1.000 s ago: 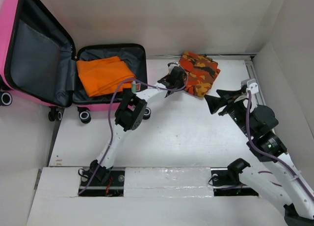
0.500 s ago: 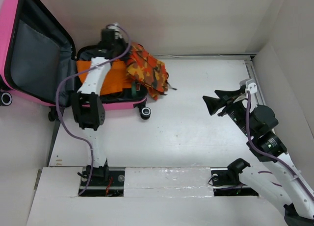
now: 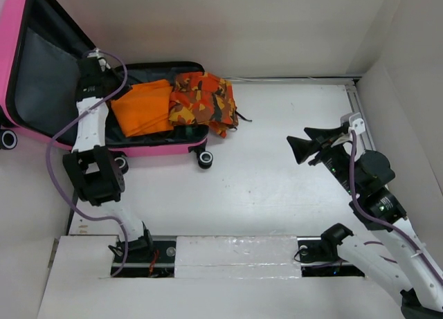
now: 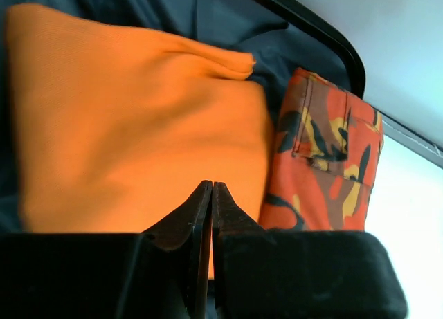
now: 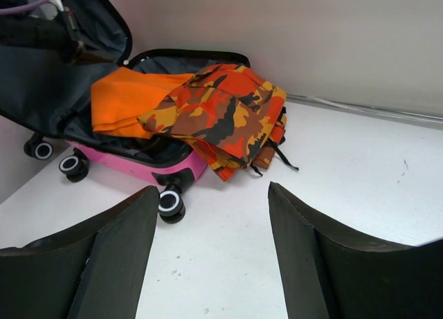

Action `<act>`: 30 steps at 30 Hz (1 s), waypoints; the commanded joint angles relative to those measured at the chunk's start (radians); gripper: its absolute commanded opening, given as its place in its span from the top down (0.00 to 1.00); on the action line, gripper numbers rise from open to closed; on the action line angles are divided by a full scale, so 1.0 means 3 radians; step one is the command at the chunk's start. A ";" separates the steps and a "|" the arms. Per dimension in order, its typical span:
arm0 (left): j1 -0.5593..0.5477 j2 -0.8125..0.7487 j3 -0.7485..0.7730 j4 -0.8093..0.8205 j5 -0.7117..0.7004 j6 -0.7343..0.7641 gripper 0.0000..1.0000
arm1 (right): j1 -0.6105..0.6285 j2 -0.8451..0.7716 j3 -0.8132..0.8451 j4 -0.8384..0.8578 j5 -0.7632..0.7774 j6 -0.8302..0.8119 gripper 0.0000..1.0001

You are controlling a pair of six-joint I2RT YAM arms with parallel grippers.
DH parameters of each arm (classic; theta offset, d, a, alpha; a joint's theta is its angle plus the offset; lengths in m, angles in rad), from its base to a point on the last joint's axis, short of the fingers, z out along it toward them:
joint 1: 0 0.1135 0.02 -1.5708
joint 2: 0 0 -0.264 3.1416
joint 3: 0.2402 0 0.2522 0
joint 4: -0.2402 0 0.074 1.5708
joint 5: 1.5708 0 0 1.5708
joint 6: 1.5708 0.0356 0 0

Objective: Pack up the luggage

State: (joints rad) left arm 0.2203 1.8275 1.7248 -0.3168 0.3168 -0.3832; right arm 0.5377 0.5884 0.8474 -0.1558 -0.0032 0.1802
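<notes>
The luggage (image 3: 149, 151) is a pink suitcase lying open at the back left, its lid propped up at the left. A folded orange cloth (image 3: 142, 106) lies in its base. An orange camouflage cloth (image 3: 201, 101) lies partly in the base and hangs over the right rim onto the table. My left gripper (image 3: 92, 68) is shut and empty, by the hinge at the base's left end; its wrist view shows the closed gripper (image 4: 211, 185) just above the orange cloth (image 4: 131, 118). My right gripper (image 3: 299, 144) stands open and empty over the table, well right of the luggage (image 5: 138, 168).
White walls close the table at the back and right, with a rail (image 3: 360, 104) along the right edge. The suitcase wheels (image 3: 203, 158) stick out toward the arms. The left arm's purple cable (image 3: 59, 135) loops in front of the upright lid.
My left arm carried the camouflage cloth from the table's back to the suitcase, let it go over the right rim, then swung left to the hinge. The right arm stayed still.
</notes>
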 commanded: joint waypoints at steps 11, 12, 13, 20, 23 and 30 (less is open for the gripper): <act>-0.0550 -0.0175 -0.0708 0.0453 0.0760 -0.0006 0.40 | 0.0023 0.0048 -0.0013 0.0131 -0.0117 -0.0028 0.30; -0.0550 -0.0130 -0.0708 0.0392 0.0683 -0.0006 0.34 | 0.0023 0.0048 -0.0013 0.0131 -0.0117 -0.0028 0.30; -0.0550 -0.0094 -0.0708 0.0391 0.0682 -0.0036 0.34 | 0.0023 0.0048 -0.0013 0.0131 -0.0117 -0.0028 0.29; -0.0612 0.0234 -0.0626 0.0299 0.0596 -0.0078 0.34 | 0.0023 -0.0018 -0.0043 0.0131 -0.0117 -0.0028 0.29; -0.0612 0.0234 -0.0698 0.0391 0.0529 -0.0078 0.34 | 0.0023 -0.0018 -0.0043 0.0131 -0.0117 -0.0028 0.29; -0.0647 0.0484 -0.0677 0.0591 0.0984 -0.0200 0.47 | 0.0023 0.0023 -0.0043 0.0131 -0.0148 -0.0028 0.29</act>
State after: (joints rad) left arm 0.0414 1.9457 1.5192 -0.1905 0.5446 -0.4255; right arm 0.5377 0.5964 0.8341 -0.1555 -0.0307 0.1795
